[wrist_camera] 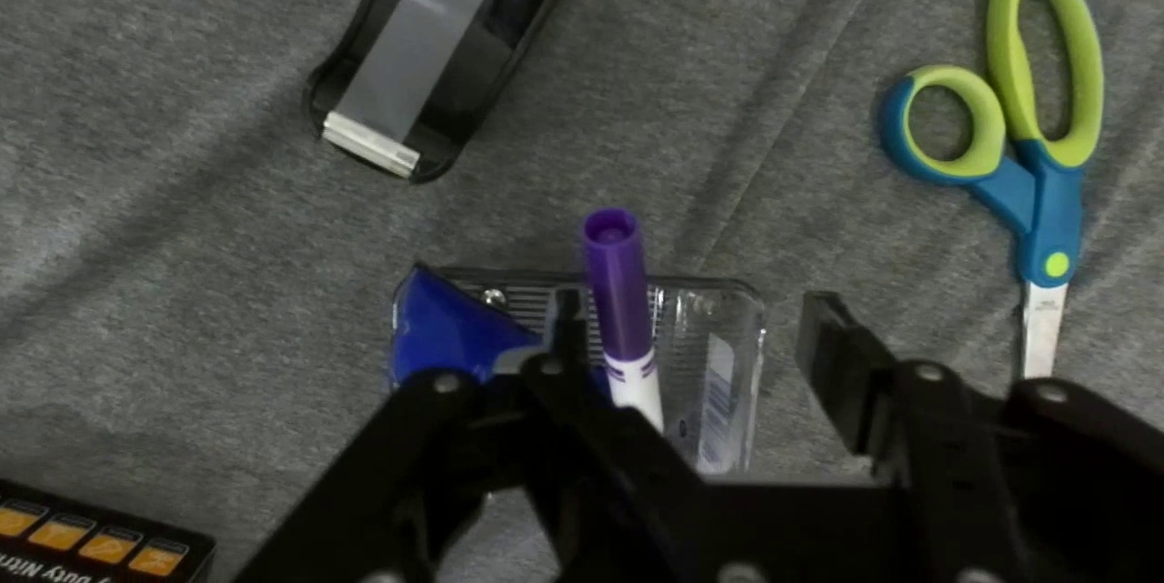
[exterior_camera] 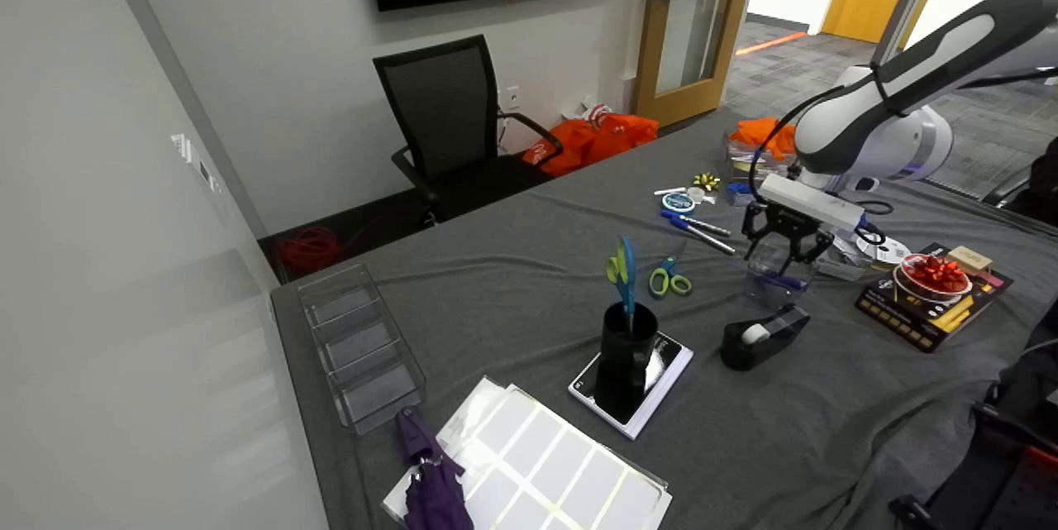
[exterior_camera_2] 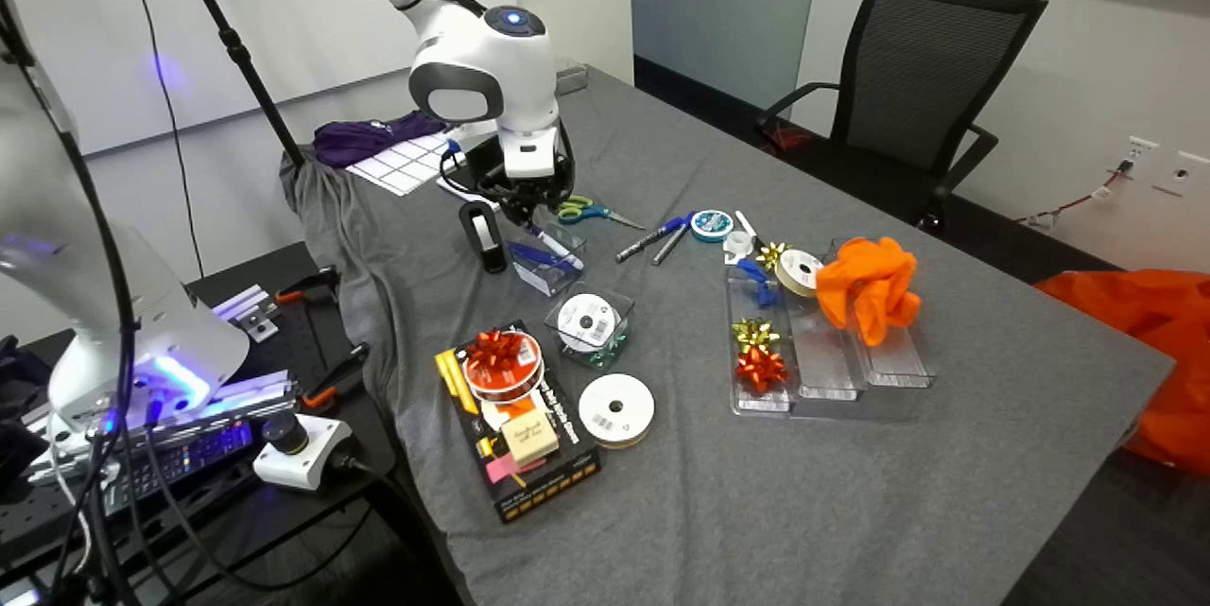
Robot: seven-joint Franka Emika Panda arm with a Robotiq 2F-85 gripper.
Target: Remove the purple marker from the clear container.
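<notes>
The claw (wrist_camera: 696,319) is spread and grasps nothing, in the lower half of the wrist view; the purple marker (wrist_camera: 627,319) tilts in the clear tub (wrist_camera: 757,360) near the frame's centre, its cap (wrist_camera: 618,287) jutting past the tub's upper edge, near the finger (wrist_camera: 571,328) at frame left; it should be light, stiff and a bit slick; pinch it across cap and barrel (wrist_camera: 637,386) together, since the cap alone might pull off.
</notes>
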